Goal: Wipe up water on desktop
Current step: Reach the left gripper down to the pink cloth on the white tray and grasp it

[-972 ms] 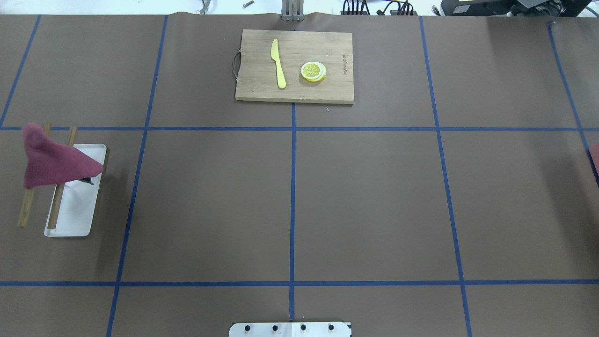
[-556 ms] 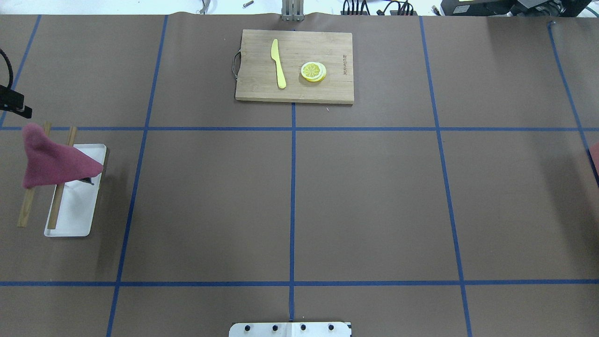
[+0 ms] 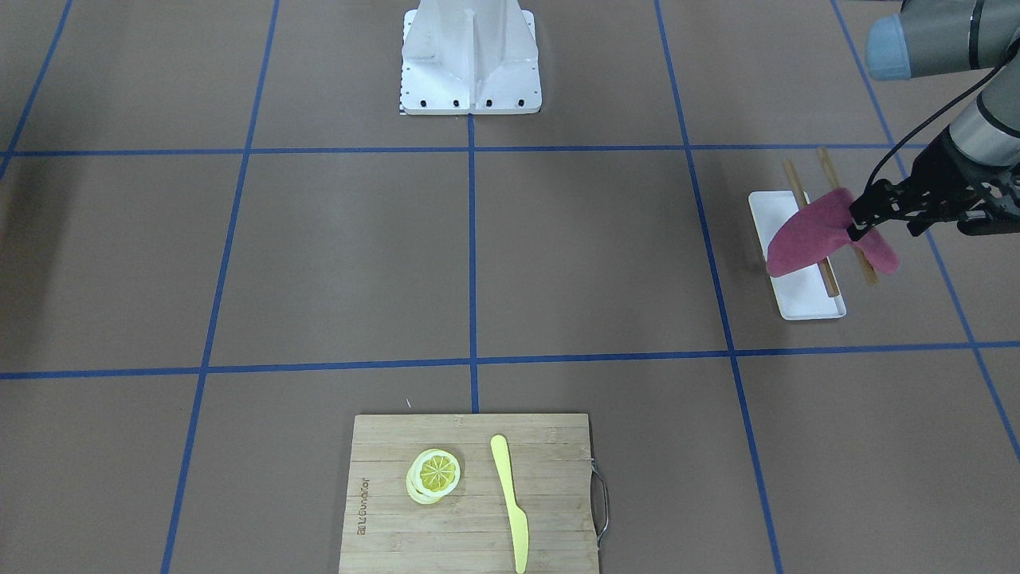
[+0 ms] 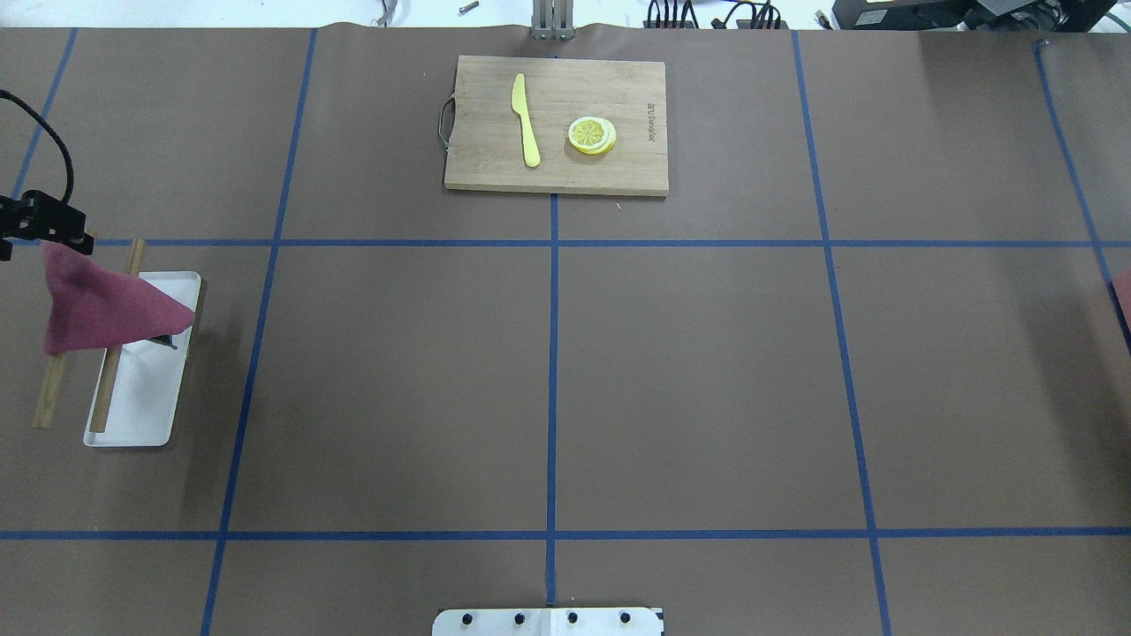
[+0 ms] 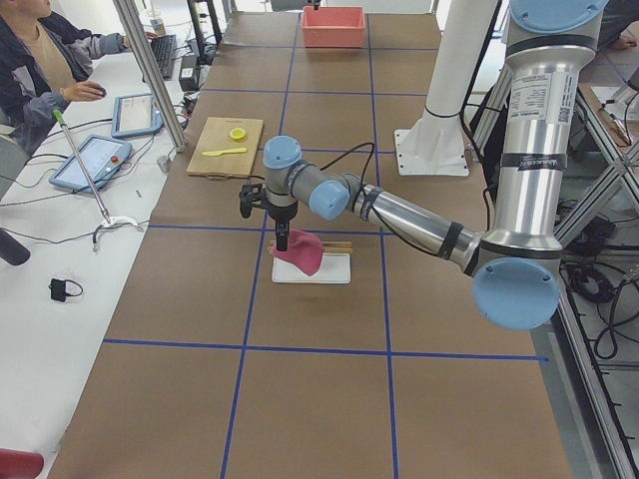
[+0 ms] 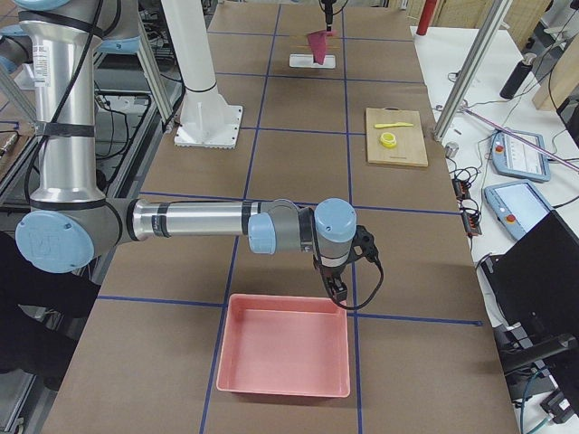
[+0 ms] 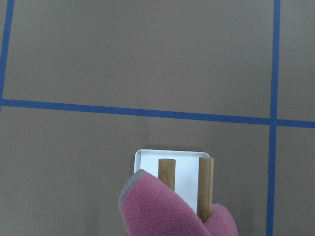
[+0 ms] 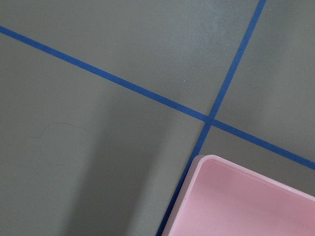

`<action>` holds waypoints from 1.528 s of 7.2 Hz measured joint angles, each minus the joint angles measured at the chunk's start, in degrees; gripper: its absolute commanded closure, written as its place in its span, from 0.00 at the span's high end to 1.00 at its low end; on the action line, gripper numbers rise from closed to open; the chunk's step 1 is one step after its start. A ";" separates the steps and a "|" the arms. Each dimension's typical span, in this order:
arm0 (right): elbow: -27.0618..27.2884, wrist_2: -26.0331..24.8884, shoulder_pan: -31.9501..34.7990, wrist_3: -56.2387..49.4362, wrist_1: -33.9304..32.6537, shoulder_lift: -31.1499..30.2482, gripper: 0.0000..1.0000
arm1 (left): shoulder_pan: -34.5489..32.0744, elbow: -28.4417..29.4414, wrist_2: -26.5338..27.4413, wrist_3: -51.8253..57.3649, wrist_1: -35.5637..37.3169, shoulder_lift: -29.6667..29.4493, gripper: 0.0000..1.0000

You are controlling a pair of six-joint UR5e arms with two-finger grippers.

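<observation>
The brown desktop (image 4: 689,380) with blue tape lines shows no plain water. A maroon cloth (image 4: 97,309) hangs over two wooden rods (image 4: 106,389) above a white tray (image 4: 141,397) at the left edge. My left gripper (image 3: 854,227) points down at the cloth's (image 3: 805,235) raised outer end and looks open, its tips at the fabric. The left wrist view shows the cloth (image 7: 157,211) close below, over the tray (image 7: 184,162). My right gripper (image 6: 336,291) hovers at the far rim of a pink bin (image 6: 282,300). I cannot tell if it is open.
A bamboo cutting board (image 4: 610,168) at the far middle carries a yellow knife (image 4: 527,124) and lemon slices (image 4: 591,135). The robot base (image 3: 470,64) stands at the near middle edge. The pink bin's corner (image 8: 246,201) shows in the right wrist view.
My left gripper has come into the overhead view from the left edge and moved right to the cloth's raised end. The cloth has kept its shape and place.
</observation>
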 measured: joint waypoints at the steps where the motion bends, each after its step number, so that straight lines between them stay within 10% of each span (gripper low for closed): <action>1: 0.00 0.03 -0.02 0.02 -0.01 0.00 1.00 | 0.51 0.20 0.42 0.00 0.00 -0.15 0.91; 7: -0.03 0.13 -0.03 0.08 -0.08 0.00 1.00 | 1.79 0.95 1.50 0.25 -0.06 -0.17 0.77; 8: -0.06 0.16 -0.03 0.06 -0.09 0.00 1.00 | 1.81 1.04 1.49 0.27 -0.07 -0.17 0.56; 9: -0.10 0.20 -0.03 0.04 -0.09 -0.02 1.00 | 1.82 1.07 1.49 0.28 -0.07 -0.16 0.14; 11: -0.12 0.22 -0.03 0.03 -0.09 -0.13 1.00 | 1.82 1.02 1.53 0.36 -0.07 -0.11 0.00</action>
